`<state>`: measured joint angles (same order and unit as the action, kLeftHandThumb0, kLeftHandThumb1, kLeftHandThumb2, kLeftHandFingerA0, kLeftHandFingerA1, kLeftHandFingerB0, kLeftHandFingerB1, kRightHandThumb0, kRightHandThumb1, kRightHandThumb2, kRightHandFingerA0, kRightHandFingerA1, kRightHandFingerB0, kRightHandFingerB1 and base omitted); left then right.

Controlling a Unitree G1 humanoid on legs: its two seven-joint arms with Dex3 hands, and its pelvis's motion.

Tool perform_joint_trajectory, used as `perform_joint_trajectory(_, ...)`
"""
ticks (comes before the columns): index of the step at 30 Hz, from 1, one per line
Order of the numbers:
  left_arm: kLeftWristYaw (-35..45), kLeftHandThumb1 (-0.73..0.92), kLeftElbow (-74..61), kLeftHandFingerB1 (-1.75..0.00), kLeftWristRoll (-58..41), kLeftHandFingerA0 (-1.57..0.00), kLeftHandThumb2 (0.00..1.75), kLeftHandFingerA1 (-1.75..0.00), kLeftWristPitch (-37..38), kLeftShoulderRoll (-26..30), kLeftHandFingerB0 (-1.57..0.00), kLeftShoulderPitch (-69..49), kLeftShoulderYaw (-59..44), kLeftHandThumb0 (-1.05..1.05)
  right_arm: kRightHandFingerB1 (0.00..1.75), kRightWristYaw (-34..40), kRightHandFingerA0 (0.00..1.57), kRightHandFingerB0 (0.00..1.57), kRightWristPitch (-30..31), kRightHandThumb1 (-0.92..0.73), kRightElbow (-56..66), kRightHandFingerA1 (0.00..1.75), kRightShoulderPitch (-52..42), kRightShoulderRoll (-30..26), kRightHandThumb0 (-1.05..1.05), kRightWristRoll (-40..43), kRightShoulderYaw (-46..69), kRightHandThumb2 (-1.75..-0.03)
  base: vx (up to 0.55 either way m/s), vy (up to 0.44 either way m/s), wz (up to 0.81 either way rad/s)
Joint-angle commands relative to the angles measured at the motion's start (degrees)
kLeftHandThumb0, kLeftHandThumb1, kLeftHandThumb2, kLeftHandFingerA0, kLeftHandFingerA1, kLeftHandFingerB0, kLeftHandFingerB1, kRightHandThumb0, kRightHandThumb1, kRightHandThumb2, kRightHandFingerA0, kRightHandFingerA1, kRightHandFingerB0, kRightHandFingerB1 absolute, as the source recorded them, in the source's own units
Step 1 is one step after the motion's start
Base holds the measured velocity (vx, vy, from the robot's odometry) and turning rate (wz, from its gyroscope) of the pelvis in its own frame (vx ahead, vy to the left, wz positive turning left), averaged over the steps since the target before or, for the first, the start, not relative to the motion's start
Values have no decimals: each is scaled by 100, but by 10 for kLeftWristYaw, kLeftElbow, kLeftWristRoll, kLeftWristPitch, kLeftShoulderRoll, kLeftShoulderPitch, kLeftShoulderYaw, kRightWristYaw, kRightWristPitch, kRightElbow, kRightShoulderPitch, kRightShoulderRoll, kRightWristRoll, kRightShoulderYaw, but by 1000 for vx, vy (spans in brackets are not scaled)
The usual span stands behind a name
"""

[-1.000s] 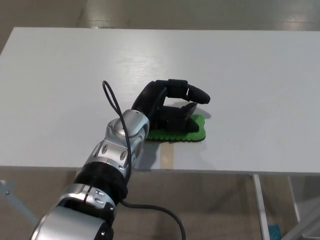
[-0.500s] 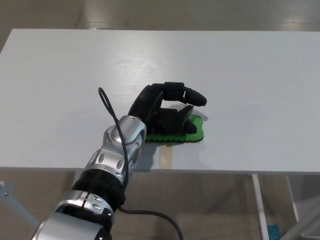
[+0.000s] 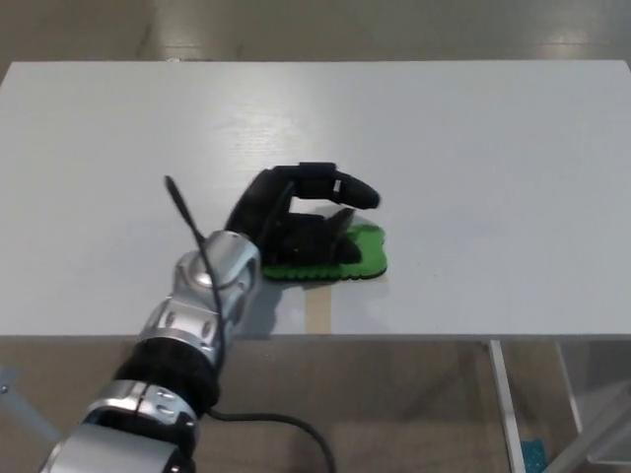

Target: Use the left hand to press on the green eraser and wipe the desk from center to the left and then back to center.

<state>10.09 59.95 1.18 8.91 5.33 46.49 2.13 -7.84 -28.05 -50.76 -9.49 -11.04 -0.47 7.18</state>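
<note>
The green eraser (image 3: 357, 258) lies flat on the white desk (image 3: 473, 148), near the front edge and a little left of centre. My left hand (image 3: 294, 219) rests on top of it, with the thumb and palm lying on its left part. The two fingers (image 3: 340, 186) arch above the eraser without touching it, so a gap shows between them and the thumb. Nothing is clasped between them. The eraser's left end is hidden under the hand. The silver forearm (image 3: 202, 296) comes in from the lower left. My right hand does not show.
A black cable (image 3: 187, 219) loops up from the left wrist over the desk. The desk's front edge (image 3: 394, 338) runs just below the eraser. A white desk leg (image 3: 503, 404) and the floor show underneath at the right.
My left hand and the eraser under it have slid a little to the left along the desk. The whole picture has also shifted slightly, so the camera has moved.
</note>
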Motion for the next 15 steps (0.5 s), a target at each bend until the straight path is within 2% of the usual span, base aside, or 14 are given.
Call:
perform_joint_trajectory(1, 18, 83, 22, -77, -3, -107, 64, -82, -4, 55, -92, -39, -22, -18, 39, -3, 69, 56, 8, -74, -6, 54, -5, 3, -37, 10, 3, -62, 0, 0, 0)
perform_joint_trajectory(6, 33, 83, 34, -78, -13, -108, 64, -84, -3, 88, -92, -46, -45, -18, 39, 3, 69, 56, 11, -74, -9, 54, -7, 4, -37, 6, 3, -63, 0, 0, 0)
perform_joint_trajectory(7, 36, 91, 36, -106, -14, -95, 74, -111, 1, 97, -77, -50, -49, -14, 40, 5, 68, 55, 10, -73, -8, 54, -9, 4, -36, 4, 3, -62, 0, 0, 0)
perform_joint_trajectory(9, 40, 91, 40, -106, -15, -95, 74, -111, 7, 108, -77, -54, -54, -14, 40, 8, 68, 55, 9, -73, -8, 54, -11, 4, -36, 2, 2, -62, 0, 0, 0)
perform_joint_trajectory(10, 41, 83, 44, -78, -16, -107, 64, -85, 11, 120, -92, -56, -59, -17, 39, 10, 68, 56, 8, -73, -9, 55, -10, 4, -38, -1, 1, -62, 0, 0, 0)
perform_joint_trajectory(15, 43, 81, 70, -78, -20, -106, 64, -84, 29, 174, -93, -67, -78, -15, 39, 20, 68, 56, 1, -73, -17, 55, -6, 1, -39, -10, -3, -62, 0, 0, 0)
